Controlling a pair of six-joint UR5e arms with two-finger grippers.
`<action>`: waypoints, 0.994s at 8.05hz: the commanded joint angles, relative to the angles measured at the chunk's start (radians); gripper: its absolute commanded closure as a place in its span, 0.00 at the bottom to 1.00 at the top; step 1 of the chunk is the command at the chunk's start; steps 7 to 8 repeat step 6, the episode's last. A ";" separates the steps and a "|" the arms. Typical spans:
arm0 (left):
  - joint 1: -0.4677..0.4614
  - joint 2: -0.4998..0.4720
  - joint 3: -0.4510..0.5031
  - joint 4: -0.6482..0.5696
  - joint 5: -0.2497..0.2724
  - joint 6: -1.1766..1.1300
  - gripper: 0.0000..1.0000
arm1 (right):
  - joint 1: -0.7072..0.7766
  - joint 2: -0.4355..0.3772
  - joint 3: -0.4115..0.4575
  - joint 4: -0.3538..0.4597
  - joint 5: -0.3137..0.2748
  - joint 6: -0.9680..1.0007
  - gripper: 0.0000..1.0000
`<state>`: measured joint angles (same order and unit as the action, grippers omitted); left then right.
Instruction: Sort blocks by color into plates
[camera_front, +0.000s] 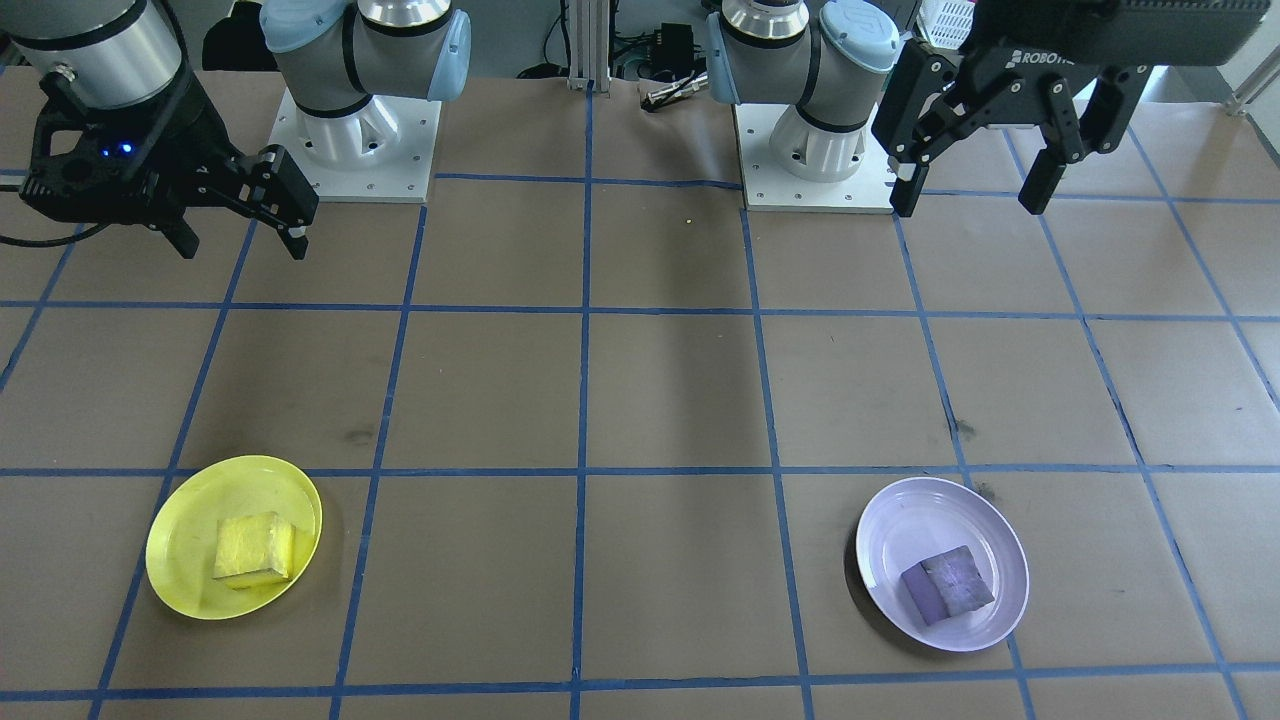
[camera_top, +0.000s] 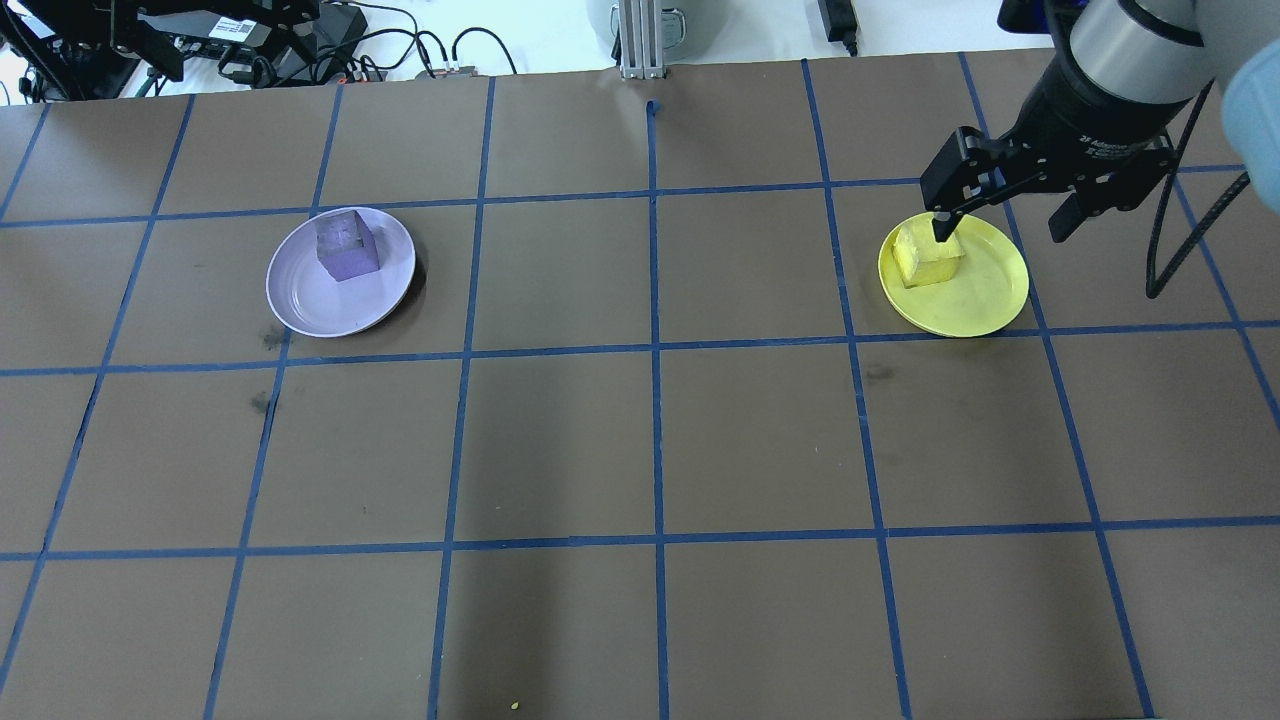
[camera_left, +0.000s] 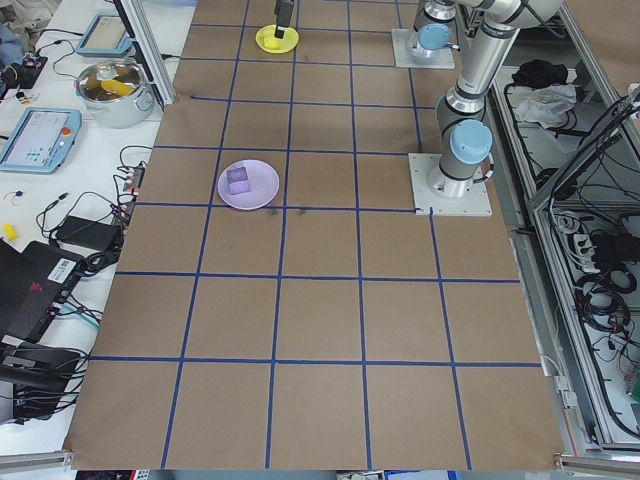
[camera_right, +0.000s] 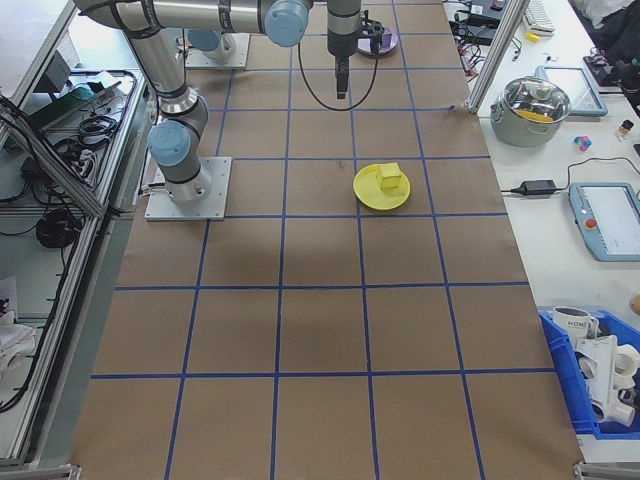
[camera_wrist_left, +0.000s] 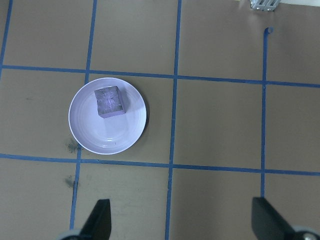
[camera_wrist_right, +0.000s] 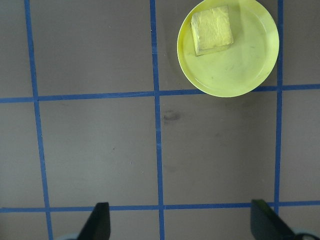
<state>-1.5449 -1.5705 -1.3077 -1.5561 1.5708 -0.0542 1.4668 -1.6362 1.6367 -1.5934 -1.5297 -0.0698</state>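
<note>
A yellow block (camera_front: 253, 548) lies in the yellow plate (camera_front: 180, 565), and a purple block (camera_front: 948, 583) lies in the lavender plate (camera_front: 900, 525). My right gripper (camera_front: 240, 240) hangs open and empty, high above the table and back from the yellow plate (camera_top: 975, 300). My left gripper (camera_front: 967, 205) is also open and empty, raised well behind the lavender plate (camera_top: 320, 300). The left wrist view looks down on the purple block (camera_wrist_left: 109, 101) ahead of the left finger. The right wrist view shows the yellow block (camera_wrist_right: 213, 29) in its plate (camera_wrist_right: 235, 70).
Brown paper with a blue tape grid covers the table. The two arm bases (camera_front: 355, 140) (camera_front: 820, 150) stand at the robot's edge. Side benches hold a pot (camera_left: 115, 85), tablets, cables and a blue bin (camera_right: 600, 370).
</note>
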 joint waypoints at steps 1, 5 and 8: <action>0.009 -0.026 -0.002 0.031 -0.002 0.007 0.00 | 0.001 -0.021 0.003 0.044 -0.007 0.010 0.00; 0.006 -0.132 -0.039 0.007 0.003 0.007 0.00 | 0.001 -0.008 0.003 0.029 0.003 0.012 0.00; 0.008 -0.128 -0.067 0.007 0.020 0.005 0.00 | 0.001 -0.011 0.005 0.027 0.000 0.010 0.00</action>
